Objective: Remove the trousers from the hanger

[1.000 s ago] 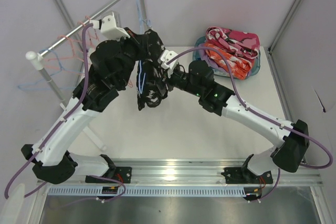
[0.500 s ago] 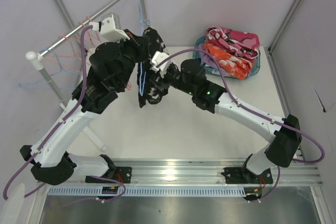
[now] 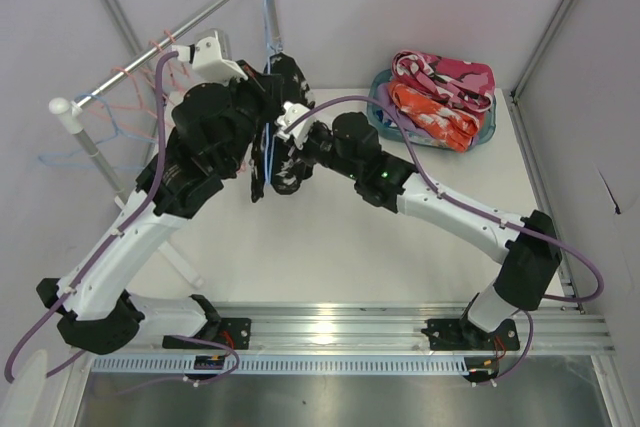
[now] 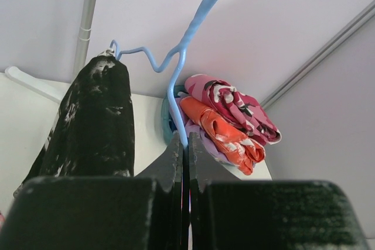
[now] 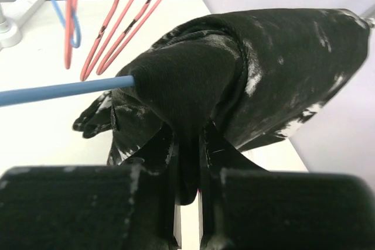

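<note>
Black trousers with white speckles [image 3: 287,162] [image 5: 258,80] [image 4: 96,127] hang on a blue wire hanger [image 3: 268,142] [image 4: 179,80] [image 5: 64,91] above the table. My left gripper [image 4: 186,141] [image 3: 262,97] is shut on the hanger's wire. My right gripper [image 5: 188,139] [image 3: 297,119] is shut on a fold of the black trousers, beside the hanger's bar. Pink-magenta patterned [image 3: 445,75] [image 4: 234,106], orange [image 3: 440,117] [image 4: 220,133] and lavender trousers lie piled at the back right.
A teal basket [image 3: 488,127] holds the pile. A silver-grey rack rail [image 3: 160,47] runs along the back left, carrying pink and blue hangers [image 3: 120,112] [image 5: 111,21]. The enclosure's walls stand close behind and at the right.
My right gripper moved left onto the black trousers and closed on a fold of them. The left arm with the hanger held nearly still.
</note>
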Action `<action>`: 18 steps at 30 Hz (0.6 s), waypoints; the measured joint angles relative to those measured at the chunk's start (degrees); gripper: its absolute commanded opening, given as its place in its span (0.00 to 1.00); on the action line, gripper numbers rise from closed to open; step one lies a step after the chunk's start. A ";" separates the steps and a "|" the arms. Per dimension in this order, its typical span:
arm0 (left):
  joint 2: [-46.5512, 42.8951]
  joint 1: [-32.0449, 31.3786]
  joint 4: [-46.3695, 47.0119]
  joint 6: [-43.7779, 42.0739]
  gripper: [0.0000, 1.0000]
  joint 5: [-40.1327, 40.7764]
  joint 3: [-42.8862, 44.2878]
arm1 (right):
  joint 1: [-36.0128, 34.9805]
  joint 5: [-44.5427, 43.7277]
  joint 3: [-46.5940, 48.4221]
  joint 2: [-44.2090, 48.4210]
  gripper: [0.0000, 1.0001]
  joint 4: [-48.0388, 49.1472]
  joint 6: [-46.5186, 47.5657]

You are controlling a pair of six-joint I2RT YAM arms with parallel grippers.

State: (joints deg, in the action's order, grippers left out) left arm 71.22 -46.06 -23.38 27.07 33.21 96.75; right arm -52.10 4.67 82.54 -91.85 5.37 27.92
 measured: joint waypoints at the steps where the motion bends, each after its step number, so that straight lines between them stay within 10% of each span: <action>1: -0.07 0.00 0.04 0.02 0.00 0.28 -0.20 | 0.02 -0.31 0.02 0.00 0.00 0.13 0.02; 18: -4.81 -0.13 4.48 3.96 0.00 5.33 -6.75 | 2.38 -5.53 7.80 0.04 0.00 -3.43 0.63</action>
State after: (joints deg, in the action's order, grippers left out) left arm 66.41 -46.19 -18.90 31.03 38.54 90.00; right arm -49.71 -0.86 90.35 -91.81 1.93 28.56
